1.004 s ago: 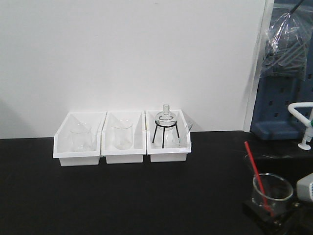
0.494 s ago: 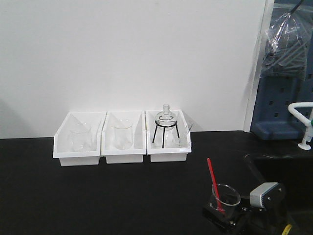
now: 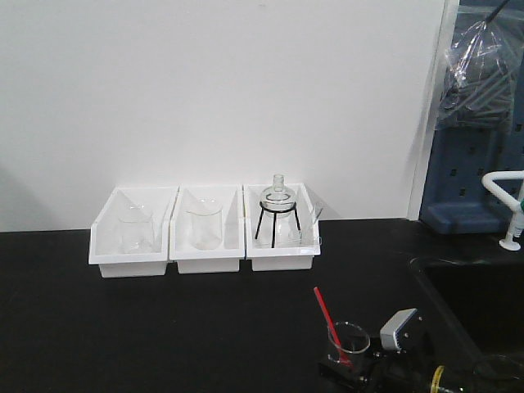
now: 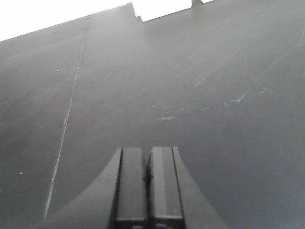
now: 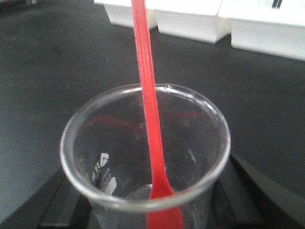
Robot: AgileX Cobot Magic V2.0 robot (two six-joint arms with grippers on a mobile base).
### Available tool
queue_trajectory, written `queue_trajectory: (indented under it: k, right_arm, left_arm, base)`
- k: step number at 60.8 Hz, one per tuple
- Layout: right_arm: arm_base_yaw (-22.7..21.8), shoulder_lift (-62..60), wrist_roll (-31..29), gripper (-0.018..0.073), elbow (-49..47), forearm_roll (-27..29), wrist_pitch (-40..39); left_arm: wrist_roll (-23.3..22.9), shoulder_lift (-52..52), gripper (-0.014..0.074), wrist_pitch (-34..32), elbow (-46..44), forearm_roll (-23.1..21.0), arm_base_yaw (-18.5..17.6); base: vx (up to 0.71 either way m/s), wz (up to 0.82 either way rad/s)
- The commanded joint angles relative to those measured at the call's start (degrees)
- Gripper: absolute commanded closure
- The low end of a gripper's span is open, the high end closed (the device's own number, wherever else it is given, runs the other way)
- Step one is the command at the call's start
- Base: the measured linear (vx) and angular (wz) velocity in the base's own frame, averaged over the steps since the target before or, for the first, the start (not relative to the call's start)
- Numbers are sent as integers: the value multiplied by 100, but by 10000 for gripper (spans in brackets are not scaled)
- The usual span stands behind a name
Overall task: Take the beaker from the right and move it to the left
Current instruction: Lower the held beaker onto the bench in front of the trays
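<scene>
The beaker is a small clear glass cylinder with a thin red rod leaning out of it. It stands upright between the jaws of my right gripper at the bottom of the front view, right of centre. From the right wrist camera the beaker's rim fills the frame, the red rod rises from its bottom, and a dark finger shows on each side, shut on the glass. My left gripper is shut with nothing in it, pointing at bare black tabletop; the front view does not show it.
Three white bins stand in a row by the back wall; two hold larger clear beakers, the right one a round flask on a black tripod. A sink recess lies at the right.
My right gripper has carried the beaker leftward and lower in the front view, from the far right edge to right of centre. The bins and left arm have not moved.
</scene>
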Motion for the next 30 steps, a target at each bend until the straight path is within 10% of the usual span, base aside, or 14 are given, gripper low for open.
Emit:
queue_trajectory:
  k: [1,30]
  right_arm:
    - [-10,-137,-74,562,-288,-17,-316]
    - [-10,319,-329,560,-422,48,-309]
  left_arm:
    - [-6,-35,603,-438,106,5,-12]
    - [-6,-35,603,-438,106,5,-12]
  base:
    - [0,0]
    - [0,0]
